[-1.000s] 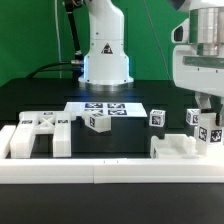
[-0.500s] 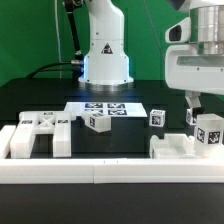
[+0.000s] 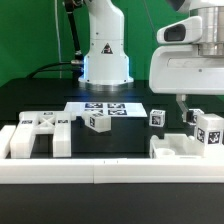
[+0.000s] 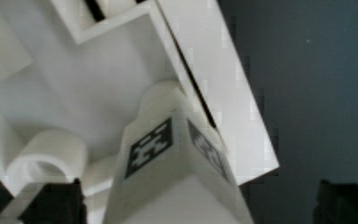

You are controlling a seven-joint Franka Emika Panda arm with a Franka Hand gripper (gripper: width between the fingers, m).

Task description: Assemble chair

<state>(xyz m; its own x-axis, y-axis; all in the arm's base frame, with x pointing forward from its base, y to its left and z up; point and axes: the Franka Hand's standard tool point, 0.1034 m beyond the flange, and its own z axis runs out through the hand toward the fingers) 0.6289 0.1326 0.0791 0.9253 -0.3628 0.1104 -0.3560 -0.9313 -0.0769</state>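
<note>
Found the pincer [image 3: 190,104] hovering above the desk [image 3: 120,142], fingers [image 4: 23,204] well apart, nothing clamped. Noted a tagged chair block [image 3: 208,131] just beneath the pincer, upright, clear of both fingers and touching a larger white chair piece [image 3: 174,148]. Could not tell whether seated in it. Recorded a small tagged cube [image 3: 97,122] and a legged chair part [image 3: 35,134] well apart from the pincer, toward the exterior view's left.

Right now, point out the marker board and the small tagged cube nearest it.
marker board [image 3: 108,107]: exterior view, its tagged top face.
small tagged cube [image 3: 97,121]: exterior view, its tagged front face.
</note>
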